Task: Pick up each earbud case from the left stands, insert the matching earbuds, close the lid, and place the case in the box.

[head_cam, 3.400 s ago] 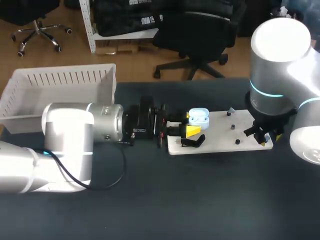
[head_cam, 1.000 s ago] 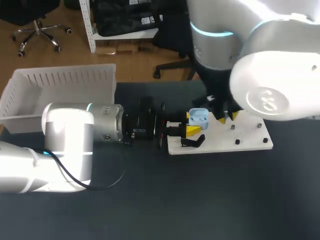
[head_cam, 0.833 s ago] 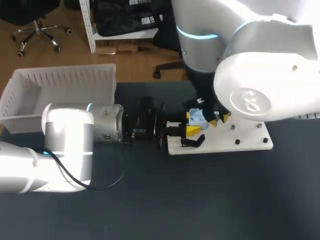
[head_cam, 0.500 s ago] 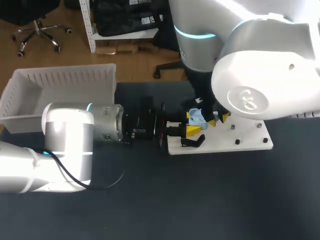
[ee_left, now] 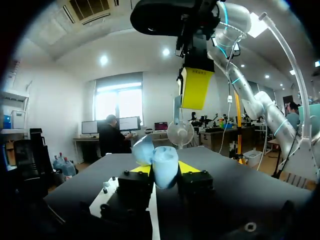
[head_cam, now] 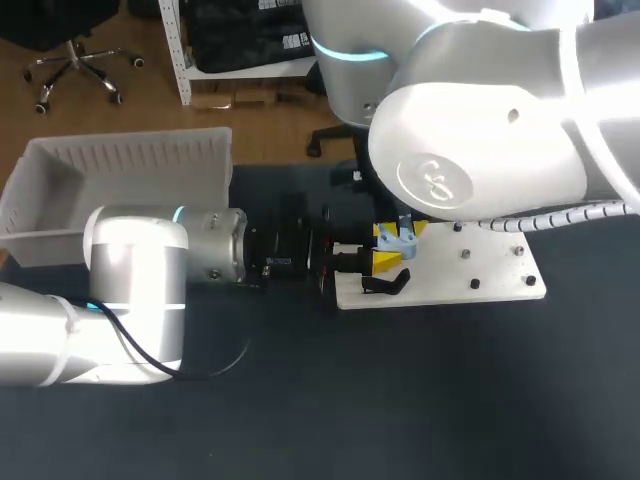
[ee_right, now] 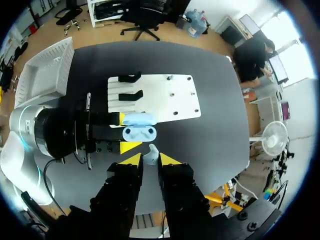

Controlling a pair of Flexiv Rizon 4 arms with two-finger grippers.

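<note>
My left gripper (head_cam: 386,249) lies level over the white board's left end, shut on the open light-blue earbud case (head_cam: 397,240). From the left wrist the case (ee_left: 163,168) stands between the yellow tips, lid up. Directly above it hangs my right gripper (ee_right: 150,159), shut on a small white earbud (ee_right: 150,152). Looking down from the right wrist, the case (ee_right: 140,133) shows its two sockets, lid (ee_right: 137,119) swung back. Seen from the left wrist, the earbud (ee_left: 177,111) hangs beside a yellow finger (ee_left: 195,87) above the case. In the head view my right arm hides most of its gripper, but not the yellow fingertips.
A white board (head_cam: 470,268) with small pegs lies right of centre, two black stands (ee_right: 128,86) at its left end. A white slatted box (head_cam: 120,175) sits at the table's back left. Dark bare tabletop fills the front.
My right arm has swung left from beside the case to right above it, and now covers more of the head view. The left arm and the case have kept still.
</note>
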